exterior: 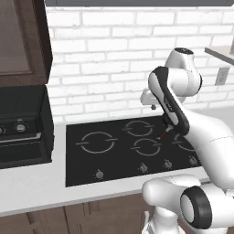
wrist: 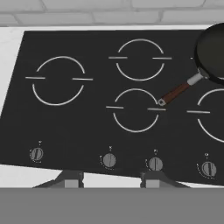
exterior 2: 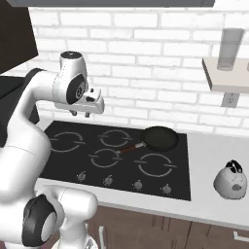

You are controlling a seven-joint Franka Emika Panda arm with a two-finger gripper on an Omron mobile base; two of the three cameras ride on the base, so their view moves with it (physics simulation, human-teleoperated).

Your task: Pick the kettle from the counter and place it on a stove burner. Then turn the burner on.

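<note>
Overhead, fingers (wrist: 109, 178) part-open and empty (kettle (exterior 2: 230, 180) apart on counter (exterior 2: 214, 146)).

A white brick wall (exterior 2: 146, 53) with pale grey mortar runs behind the tabletop, a dark brown upper cabinet (exterior: 23, 41) hangs at the left above a black appliance (exterior: 23, 128), a pale shelf (exterior 2: 226, 75) juts out at the right above a wall socket (exterior 2: 228, 99), and brown cabinet fronts (exterior: 77, 217) stand below.
</note>
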